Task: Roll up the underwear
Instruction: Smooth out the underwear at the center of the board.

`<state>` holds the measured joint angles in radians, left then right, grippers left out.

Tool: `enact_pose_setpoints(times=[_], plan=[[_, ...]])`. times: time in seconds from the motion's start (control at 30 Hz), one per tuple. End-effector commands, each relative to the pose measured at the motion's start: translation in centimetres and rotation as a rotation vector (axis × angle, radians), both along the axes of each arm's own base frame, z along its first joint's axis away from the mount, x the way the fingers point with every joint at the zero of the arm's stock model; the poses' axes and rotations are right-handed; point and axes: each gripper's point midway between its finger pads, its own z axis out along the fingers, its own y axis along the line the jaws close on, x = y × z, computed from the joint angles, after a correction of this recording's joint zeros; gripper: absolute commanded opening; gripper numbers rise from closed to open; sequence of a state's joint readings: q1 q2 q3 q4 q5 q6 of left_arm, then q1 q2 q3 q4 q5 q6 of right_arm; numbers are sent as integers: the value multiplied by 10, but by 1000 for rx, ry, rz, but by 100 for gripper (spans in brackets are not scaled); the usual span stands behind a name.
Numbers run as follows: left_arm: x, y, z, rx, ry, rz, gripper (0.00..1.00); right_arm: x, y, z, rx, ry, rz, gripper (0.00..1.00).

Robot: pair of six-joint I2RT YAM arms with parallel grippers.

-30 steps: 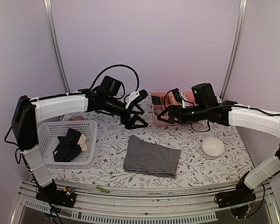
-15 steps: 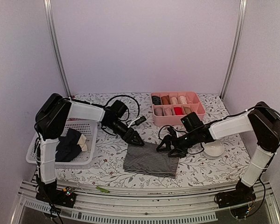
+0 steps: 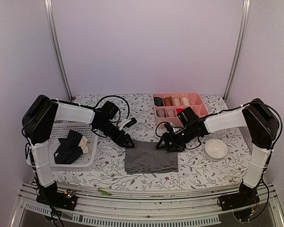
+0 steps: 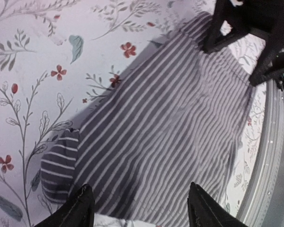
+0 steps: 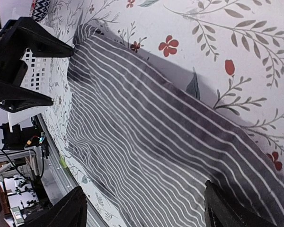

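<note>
A grey-and-white striped underwear [image 3: 150, 158] lies flat at the table's middle. My left gripper [image 3: 127, 142] is low at its far left corner, jaws open. In the left wrist view its two fingers [image 4: 78, 210] straddle the striped cloth [image 4: 161, 127], gripper [image 4: 139, 210]. My right gripper [image 3: 166, 145] is low at the far right corner, also open. In the right wrist view, the gripper [image 5: 146, 213] spans the stripes [image 5: 146, 142] with cloth beneath. More underwear [image 3: 68, 146], black and tan, sits in the basket.
A white mesh basket [image 3: 85, 163] stands at the left. The pink divided tray [image 3: 180, 94] with rolled pieces is at the back right. A white bowl [image 3: 216, 149] sits right of the striped piece. Each wrist view shows the other gripper across the cloth.
Both arms came down from the back of the table to the striped underwear's far edge. Both pairs of jaws have narrowed a little. The cloth's far edge has shifted slightly.
</note>
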<state>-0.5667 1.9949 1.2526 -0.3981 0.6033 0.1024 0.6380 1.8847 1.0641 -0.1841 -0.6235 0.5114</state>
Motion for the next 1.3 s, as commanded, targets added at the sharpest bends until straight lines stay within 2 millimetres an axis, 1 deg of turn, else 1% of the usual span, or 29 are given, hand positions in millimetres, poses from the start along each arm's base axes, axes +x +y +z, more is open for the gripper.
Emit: enact_pose_setpoints(times=[0.0,0.03,0.07,0.1,0.13,0.17,0.2,0.27,0.3,0.33,0.4,0.47,0.53,0.6,0.7,0.8,0.87,0.93,0.97,1.0,1.03,1.13,1.2,1.27], plan=[[-10,-8,84,-169,-349,-194,68,-15,-11,53,-5,-229,91,84],[-13,-8,90,-162,-421,-237,68,-18,-14,64,-6,-288,97,84],[-18,-7,92,-148,-477,-281,68,-22,-16,75,-8,-359,112,81],[-24,-5,90,-127,-509,-323,68,-27,-19,81,-18,-434,143,77],[-32,-3,86,-108,-547,-387,67,-31,-20,84,-30,-490,168,72],[-42,-2,80,-94,-562,-438,65,-36,-23,82,-55,-551,207,66],[-52,-1,73,-80,-570,-483,63,-41,-25,78,-86,-590,243,60],[-69,-4,61,-50,-588,-551,58,-40,-32,63,-168,-638,302,44],[-78,-9,54,-31,-596,-583,55,-39,-35,56,-203,-642,324,38],[-79,-10,47,-1,-600,-588,53,-37,-36,49,-235,-631,334,34],[-83,-19,31,56,-584,-598,45,-34,-39,34,-287,-593,341,27],[-76,-24,15,124,-554,-577,40,-36,-43,15,-352,-542,362,21],[-70,-20,1,191,-537,-563,37,-37,-44,8,-388,-530,378,20],[-70,-9,-19,273,-533,-594,34,-42,-42,10,-377,-539,394,20],[-77,19,-44,383,-521,-656,30,-49,-42,20,-347,-586,417,24],[-91,46,-53,405,-479,-705,28,-61,-38,28,-319,-635,461,27],[-98,59,-52,389,-461,-733,27,-70,-32,35,-296,-675,494,28],[-100,71,-51,386,-467,-742,27,-78,-22,46,-248,-728,519,32],[-100,72,-47,372,-477,-748,28,-82,-18,48,-232,-746,533,34],[-99,71,-42,353,-484,-743,30,-85,-14,50,-217,-760,547,35],[-99,64,-30,303,-493,-735,34,-88,-10,50,-208,-767,558,36],[-102,46,3,172,-510,-708,46,-98,-2,42,-209,-771,615,39],[-102,37,21,112,-529,-676,49,-107,4,33,-215,-773,661,43],[-99,33,30,86,-540,-638,49,-115,9,25,-221,-768,696,46]])
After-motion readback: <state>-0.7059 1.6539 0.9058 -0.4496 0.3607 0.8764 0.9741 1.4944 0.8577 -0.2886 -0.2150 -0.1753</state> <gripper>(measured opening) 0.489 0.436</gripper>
